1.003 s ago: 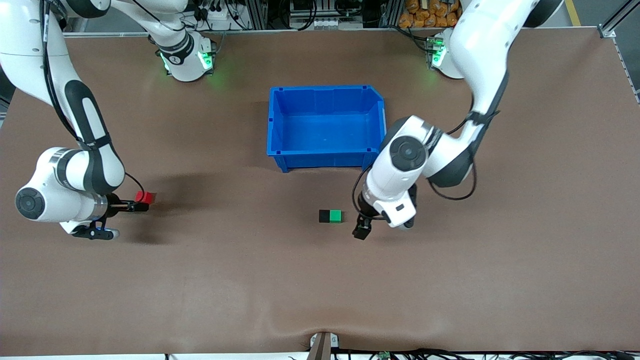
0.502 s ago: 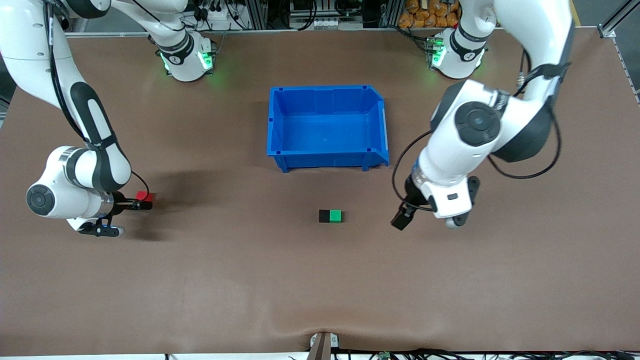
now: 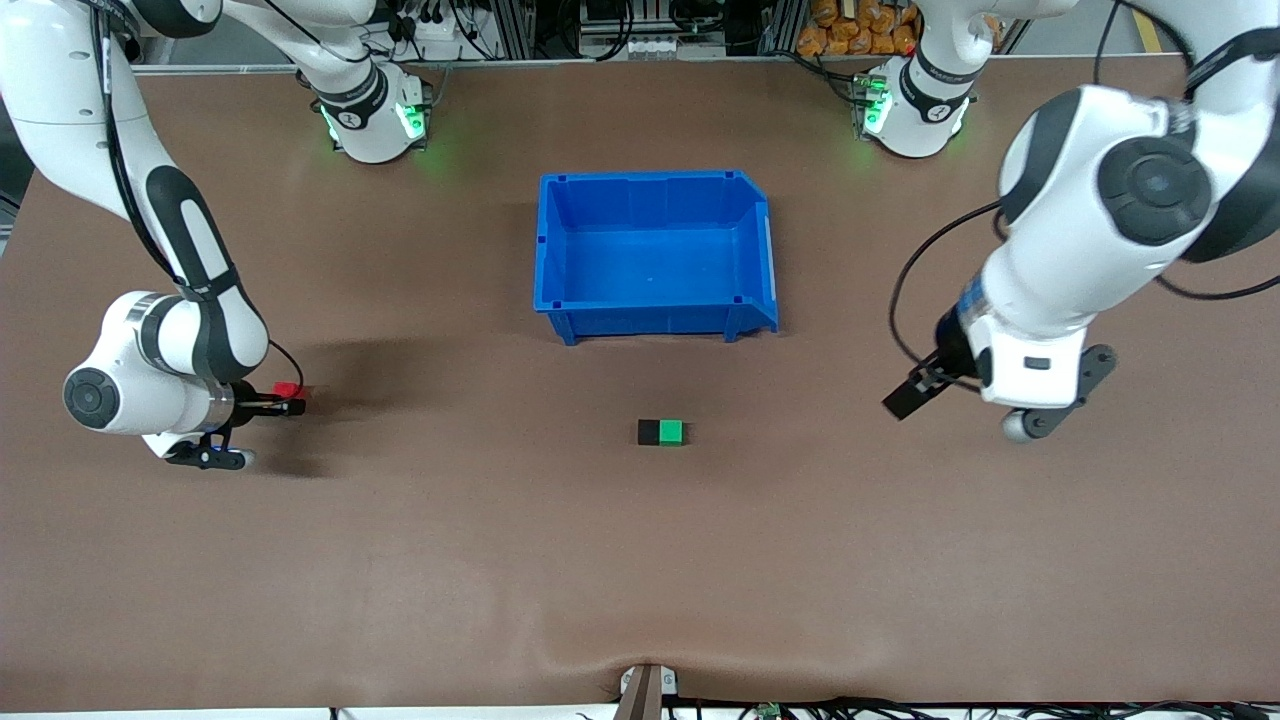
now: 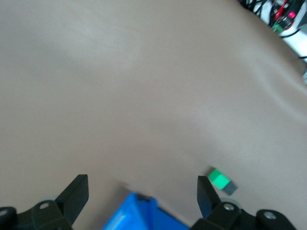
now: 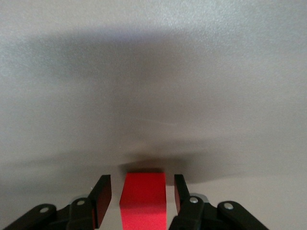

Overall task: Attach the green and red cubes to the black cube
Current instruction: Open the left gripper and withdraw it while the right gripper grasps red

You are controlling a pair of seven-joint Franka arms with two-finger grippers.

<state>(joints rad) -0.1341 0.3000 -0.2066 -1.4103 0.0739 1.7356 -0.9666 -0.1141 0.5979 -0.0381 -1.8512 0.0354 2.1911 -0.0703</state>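
The green cube (image 3: 672,432) and the black cube (image 3: 649,432) sit joined side by side on the table, nearer the front camera than the blue bin. The left wrist view also catches the green cube (image 4: 219,180). The red cube (image 3: 288,389) rests on the table at the right arm's end. My right gripper (image 3: 285,402) is low around it. In the right wrist view the red cube (image 5: 143,199) lies between the fingers of the right gripper (image 5: 141,186), with a thin gap on each side. My left gripper (image 3: 905,400) hangs open and empty over bare table toward the left arm's end.
An empty blue bin (image 3: 650,178) stands mid-table, farther from the front camera than the joined cubes; its corner (image 4: 139,215) shows in the left wrist view. Brown tabletop surrounds everything.
My left arm has swung away from the green and black cubes toward its own end of the table. The right gripper's fingers have narrowed around the red cube.
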